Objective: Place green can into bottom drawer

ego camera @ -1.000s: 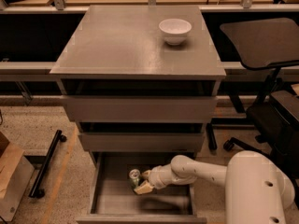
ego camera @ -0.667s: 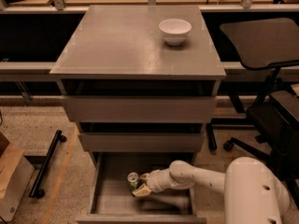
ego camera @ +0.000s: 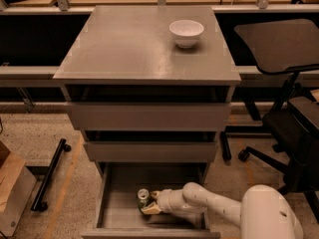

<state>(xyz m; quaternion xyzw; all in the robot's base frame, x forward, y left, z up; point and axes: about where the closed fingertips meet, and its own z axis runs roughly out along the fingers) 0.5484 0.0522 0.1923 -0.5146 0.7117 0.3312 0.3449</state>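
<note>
While in btm drawer (ego camera: 117, 214), pincer (ego camera: 151, 203) part-hides green can (ego camera: 143, 196).

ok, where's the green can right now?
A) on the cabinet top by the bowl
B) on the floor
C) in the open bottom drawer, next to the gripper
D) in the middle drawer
C: the green can stands upright inside the open bottom drawer, with the gripper right beside it.
</note>
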